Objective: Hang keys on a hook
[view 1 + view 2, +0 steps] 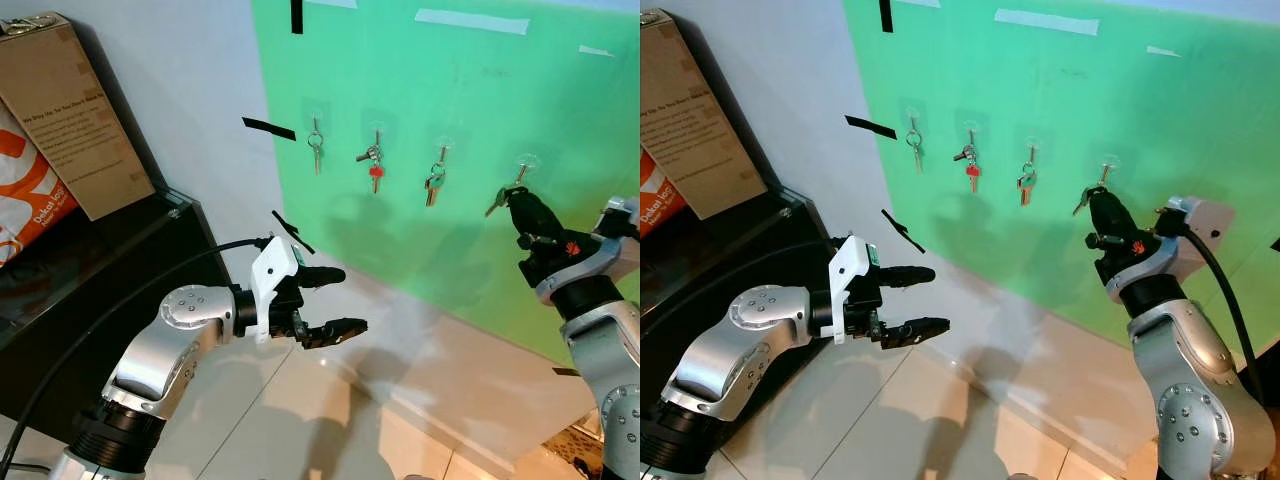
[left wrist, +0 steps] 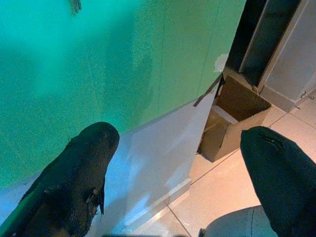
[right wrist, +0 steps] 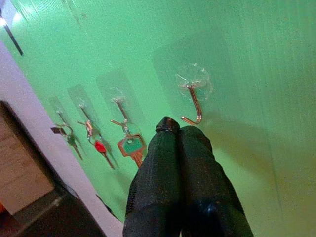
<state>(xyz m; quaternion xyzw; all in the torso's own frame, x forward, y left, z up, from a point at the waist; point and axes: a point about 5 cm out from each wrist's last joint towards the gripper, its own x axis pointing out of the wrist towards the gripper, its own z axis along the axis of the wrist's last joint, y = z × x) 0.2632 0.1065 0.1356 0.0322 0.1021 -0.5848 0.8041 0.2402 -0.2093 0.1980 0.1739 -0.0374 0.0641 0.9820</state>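
While I am watching the green board (image 1: 480, 120):
Right gripper (image 3: 174, 129): I am pinching its fingers together just below the empty hook (image 3: 193, 98).
Keys (image 1: 497, 201): dangling at those fingertips, beside that hook.
Left gripper (image 1: 333, 301): hovering spread apart, holding nothing.

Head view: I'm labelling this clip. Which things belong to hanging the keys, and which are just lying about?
Job:
- keys, at the tip of the right gripper, fingers shut
- empty hook
- green board

Lying about:
- hung keys on the three other hooks
- box
- cabinet
- tape
- left gripper, open, holding nothing
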